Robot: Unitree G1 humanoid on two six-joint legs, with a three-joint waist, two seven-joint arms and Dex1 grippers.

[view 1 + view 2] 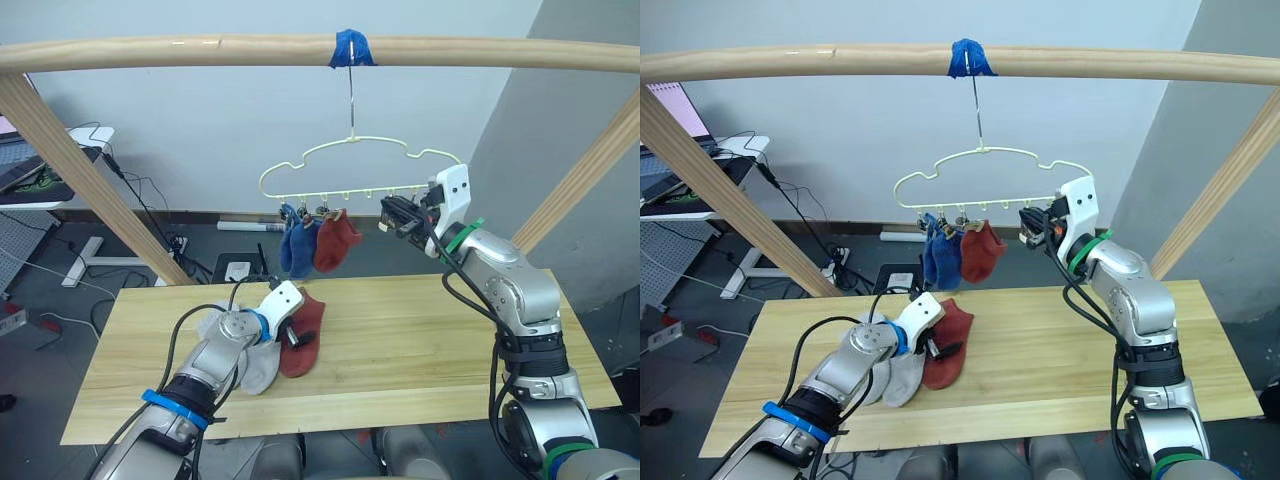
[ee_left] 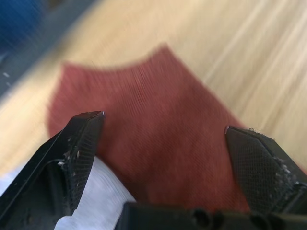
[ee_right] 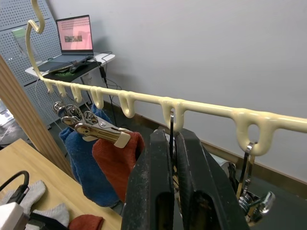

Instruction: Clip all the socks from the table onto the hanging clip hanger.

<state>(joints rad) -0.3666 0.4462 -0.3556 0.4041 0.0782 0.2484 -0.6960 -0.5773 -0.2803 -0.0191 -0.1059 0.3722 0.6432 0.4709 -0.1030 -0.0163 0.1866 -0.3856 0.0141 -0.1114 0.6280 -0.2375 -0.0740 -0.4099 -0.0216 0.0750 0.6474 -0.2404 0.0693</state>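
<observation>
Socks were seen in two places — two blue ones [image 1: 297,248] and a rust red one [image 1: 338,242] clipped to the clip hanger [image 1: 362,172], a second red sock [image 1: 301,336] and grey socks [image 1: 258,364] on the counter [image 1: 420,340]. Left gripper [image 2: 163,129] jaws were held apart over the red sock; right gripper [image 3: 171,158] jaws were pressed together on a clip [image 3: 171,125].

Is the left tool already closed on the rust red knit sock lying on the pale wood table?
No: the left tool is open, its black fingers spread apart over the rust red knit sock.
</observation>
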